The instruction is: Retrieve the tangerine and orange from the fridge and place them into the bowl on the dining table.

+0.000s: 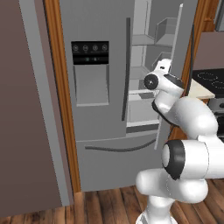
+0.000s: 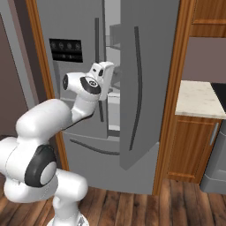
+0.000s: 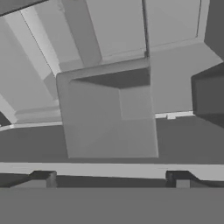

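The tall grey fridge [image 1: 100, 113] stands in front of me with its left door shut and its right door [image 2: 145, 88] swung open. My arm reaches into the open right half, and the white hand [image 1: 162, 65] is at mid-shelf height. My gripper [image 3: 111, 177] is open, its two dark fingertips [image 3: 43, 178] far apart with nothing between them. Ahead of it are grey shelves and a boxy grey bin [image 3: 109, 113]. The tangerine and the orange are hidden. The bowl and the dining table are out of view.
Orange-brown wooden posts [image 1: 65, 109] frame the fridge on both sides. To the right is a wall counter with a cream top [image 2: 198, 99] over a wooden cabinet, and a dark stove [image 1: 212, 78]. The open door's bins [image 1: 165, 30] hang close to my hand.
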